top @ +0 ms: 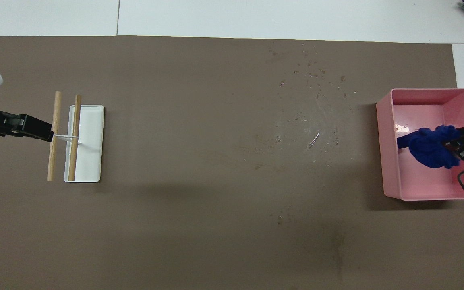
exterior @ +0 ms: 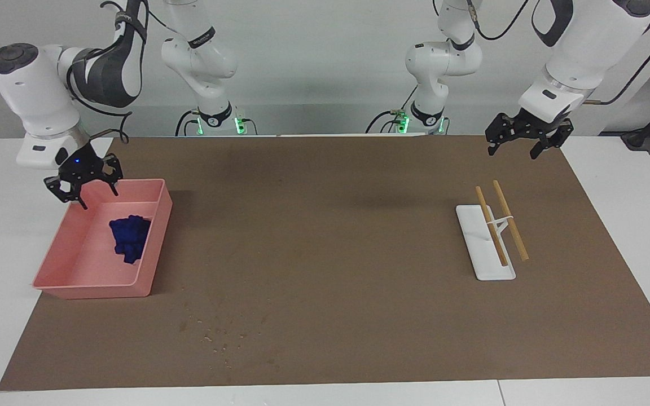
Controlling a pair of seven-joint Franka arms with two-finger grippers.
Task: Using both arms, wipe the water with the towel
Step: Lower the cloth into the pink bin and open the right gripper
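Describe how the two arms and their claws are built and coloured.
Both arms are glossy white jointed segments with dark grey joint bands and black cables looped alongside; green lights glow at their bases. The right claw is black, two-fingered, open-linked, with a small blue light on its body. The left claw is the same black two-fingered type under a silver-white wrist.

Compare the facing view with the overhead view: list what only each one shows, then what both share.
Facing view only: both whole arms and their bases, the right gripper open in the air over the pink tray's edge, clear of the towel, and the left gripper open and waiting above the mat. Overhead view only: the glistening smear of water mid-mat. Both: the towel lying in the tray, scattered droplets, and the white rack with two wooden sticks.
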